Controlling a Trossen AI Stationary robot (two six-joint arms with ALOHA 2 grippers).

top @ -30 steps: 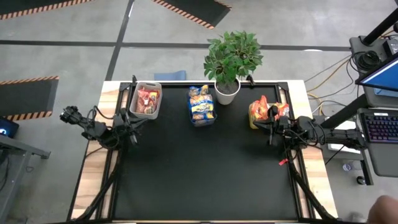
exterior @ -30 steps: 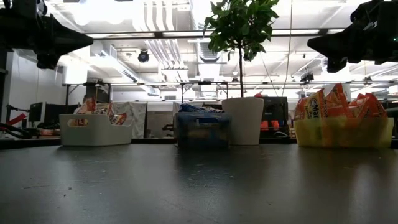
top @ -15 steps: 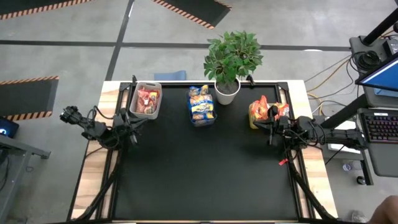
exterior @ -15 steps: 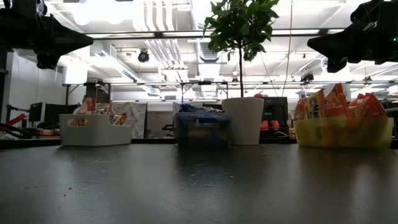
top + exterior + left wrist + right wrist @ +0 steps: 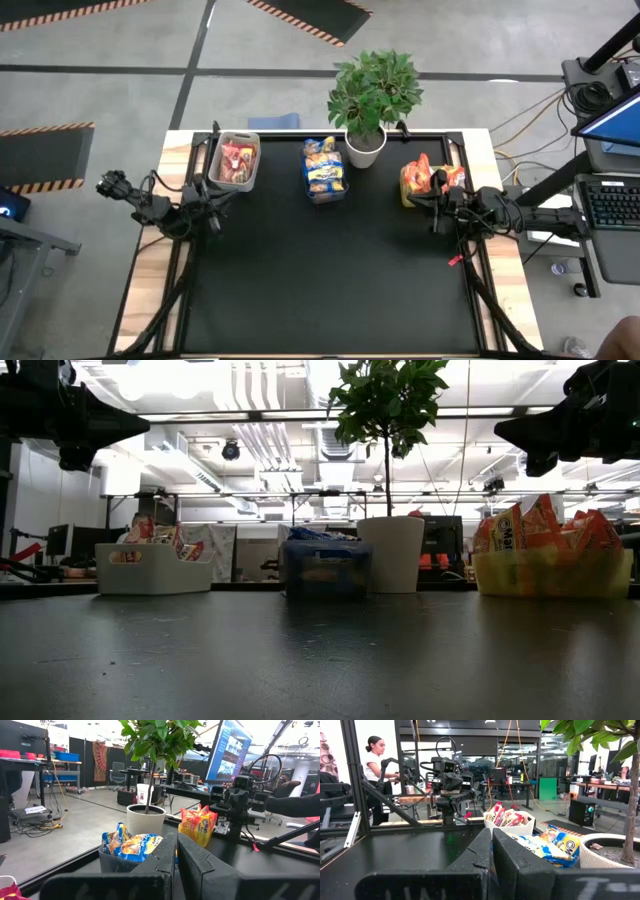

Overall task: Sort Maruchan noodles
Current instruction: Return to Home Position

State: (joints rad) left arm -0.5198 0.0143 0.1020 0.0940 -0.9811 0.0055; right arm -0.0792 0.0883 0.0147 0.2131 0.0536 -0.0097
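The Maruchan noodles lie sorted in three bins along the table's far edge. Red packets fill a grey-white bin at the left. Blue-and-yellow packets sit in a dark bin in the middle. Orange packets stand in a yellow-green bin at the right. My left gripper hangs shut and bare at the table's left edge, near the grey-white bin. My right gripper hangs shut and bare at the right edge, just in front of the yellow-green bin. Both wrist views show the fingers closed together: left, right.
A potted plant in a white pot stands at the far edge between the dark bin and the yellow-green bin. The black mat stretches bare from the bins to the near edge. A person stands in the room beyond the table.
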